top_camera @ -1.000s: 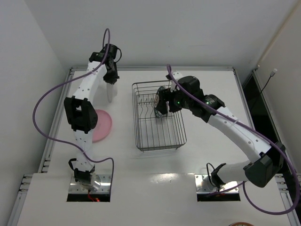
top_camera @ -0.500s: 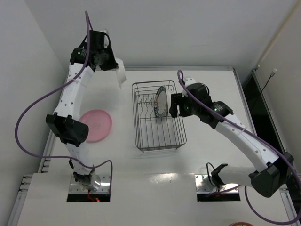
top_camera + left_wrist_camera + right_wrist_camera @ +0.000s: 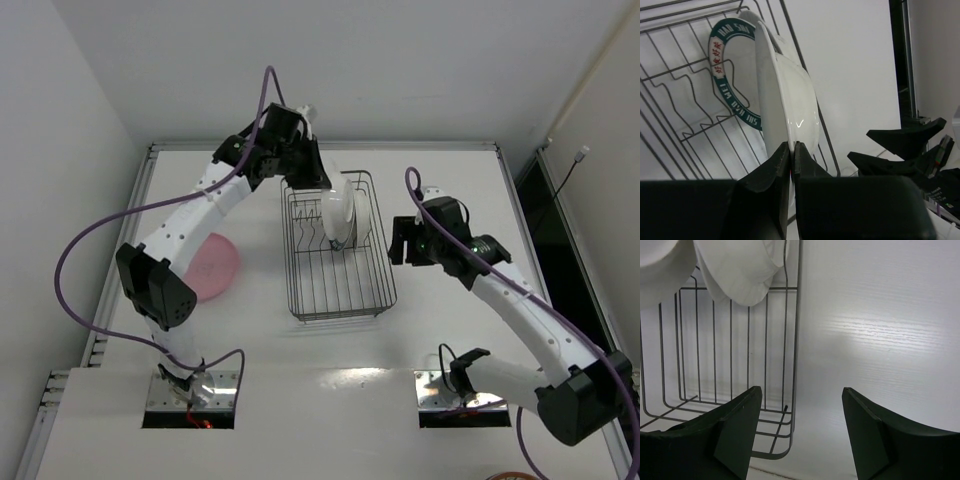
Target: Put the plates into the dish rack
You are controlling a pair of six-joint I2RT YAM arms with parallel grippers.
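My left gripper [image 3: 320,185] is shut on the rim of a plain white plate [image 3: 335,212] and holds it on edge over the far end of the dark wire dish rack [image 3: 338,285]. In the left wrist view the gripper [image 3: 791,147] pinches the white plate [image 3: 790,100]. A white plate with a dark patterned rim [image 3: 720,55] stands just behind it in the rack [image 3: 791,31]. A pink plate [image 3: 215,268] lies flat on the table to the left. My right gripper [image 3: 398,242] is open and empty to the right of the rack [image 3: 798,340], as the right wrist view [image 3: 802,392] shows.
The left arm [image 3: 190,215] arches from the near left over the pink plate to the rack. The table's raised rim [image 3: 150,160] runs along the back and left. The right gripper's fingers [image 3: 900,137] show at the right of the left wrist view.
The left arm swung from the back left corner over the rack, carrying the white plate. The right gripper left the patterned plate standing in the rack and drew back to the right.
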